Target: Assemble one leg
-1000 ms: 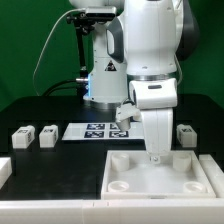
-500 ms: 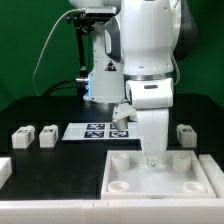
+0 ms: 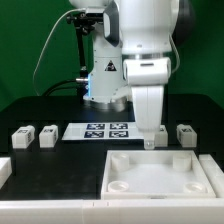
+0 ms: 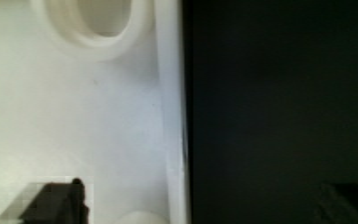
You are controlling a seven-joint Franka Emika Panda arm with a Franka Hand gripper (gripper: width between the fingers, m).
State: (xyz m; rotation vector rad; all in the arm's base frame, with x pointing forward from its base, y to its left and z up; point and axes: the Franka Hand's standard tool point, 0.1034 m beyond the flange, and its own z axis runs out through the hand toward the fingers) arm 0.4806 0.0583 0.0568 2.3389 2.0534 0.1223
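Spread apart and clamped on nothing, fingers (image 4: 51, 203) straddling the far rim of the white tray (image 3: 160, 180) where it meets the black surface (image 3: 40, 165), one round socket (image 4: 87, 20) just inside that rim. Hung straight down from an upright arm (image 3: 145, 60), tips poised just over the tray's back edge. Lying on the surface near the fingers toward the exterior view's right, apart from them, the nearest leg (image 3: 186, 133), bare black around it and the tray rim just in front; well off toward the exterior view's left, beyond the marker board (image 3: 100, 130), two more legs (image 3: 22, 137).
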